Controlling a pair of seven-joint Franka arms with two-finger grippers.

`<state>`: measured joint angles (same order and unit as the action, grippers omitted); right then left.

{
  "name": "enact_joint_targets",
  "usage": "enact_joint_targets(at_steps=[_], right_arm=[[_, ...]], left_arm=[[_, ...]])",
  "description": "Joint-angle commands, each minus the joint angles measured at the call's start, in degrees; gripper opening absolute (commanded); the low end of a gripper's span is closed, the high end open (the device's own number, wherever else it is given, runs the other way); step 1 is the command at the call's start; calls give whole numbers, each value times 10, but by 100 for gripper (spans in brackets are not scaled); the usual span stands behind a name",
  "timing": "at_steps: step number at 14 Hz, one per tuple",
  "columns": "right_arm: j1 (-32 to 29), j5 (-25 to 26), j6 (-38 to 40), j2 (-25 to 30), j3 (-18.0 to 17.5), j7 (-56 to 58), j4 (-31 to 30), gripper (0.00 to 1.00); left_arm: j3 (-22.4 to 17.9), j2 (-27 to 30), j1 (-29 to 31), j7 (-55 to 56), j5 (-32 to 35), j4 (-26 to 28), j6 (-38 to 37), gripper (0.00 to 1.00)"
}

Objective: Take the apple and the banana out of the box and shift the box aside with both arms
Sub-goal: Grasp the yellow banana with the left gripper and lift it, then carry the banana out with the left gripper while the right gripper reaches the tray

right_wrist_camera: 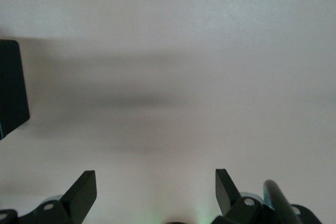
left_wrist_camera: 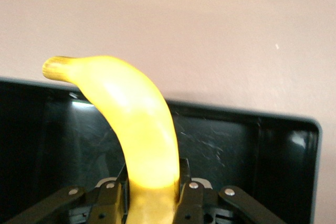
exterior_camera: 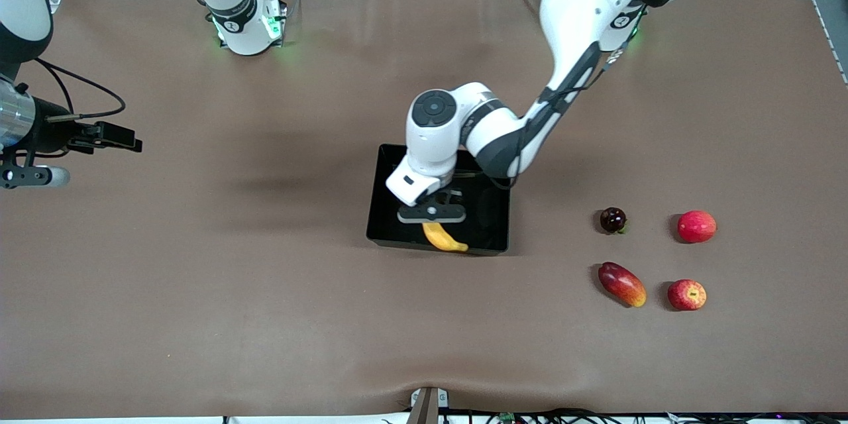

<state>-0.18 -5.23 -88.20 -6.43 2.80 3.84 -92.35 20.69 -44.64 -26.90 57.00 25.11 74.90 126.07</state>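
My left gripper [exterior_camera: 432,214] is shut on the yellow banana [exterior_camera: 445,238] and holds it over the nearer part of the black bin [exterior_camera: 391,172] at the table's middle. In the left wrist view the banana [left_wrist_camera: 136,124] sits between the fingers [left_wrist_camera: 195,195], and its tip rises past the bin's wall [left_wrist_camera: 236,145]. The small red apple with yellow flecks [exterior_camera: 687,295] lies toward the left arm's end of the table, apart from both grippers. My right gripper [exterior_camera: 40,177] waits open and empty over bare table at the right arm's end, also shown in the right wrist view [right_wrist_camera: 155,179].
Beside the apple lie an oblong red-and-yellow mango [exterior_camera: 621,284], a plain pinkish-red round fruit [exterior_camera: 697,226] and a small dark round fruit [exterior_camera: 613,219]. A corner of the bin [right_wrist_camera: 10,87] shows in the right wrist view. The brown table [exterior_camera: 265,291] spreads wide around the bin.
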Motion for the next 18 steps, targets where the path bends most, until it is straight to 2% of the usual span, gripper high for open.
enact_joint_targets(at_steps=[1, 4, 5, 8, 10, 14, 18], right_arm=[[46, 5, -11, -9, 0, -22, 18, 99], [77, -10, -47, -37, -2, -94, 19, 100], [98, -31, -64, -48, -1, -102, 19, 100], [152, -75, -143, -100, -1, -173, 18, 100], [191, -75, -186, -126, -1, -238, 18, 100], [261, -76, -229, -169, -1, -286, 18, 100], [334, -68, -306, -232, 0, -351, 16, 100]], left_arm=[[3, 51, 33, -6, -36, 14, -41, 0], [3, 97, 66, -54, -41, 27, -120, 0], [4, 118, 82, -91, -50, 43, -144, 0], [4, 186, 155, -263, -74, 130, -153, 0], [3, 228, 196, -374, -74, 189, -152, 0], [7, 284, 276, -514, -74, 279, -122, 0], [9, 301, 384, -686, -77, 395, 18, 0]])
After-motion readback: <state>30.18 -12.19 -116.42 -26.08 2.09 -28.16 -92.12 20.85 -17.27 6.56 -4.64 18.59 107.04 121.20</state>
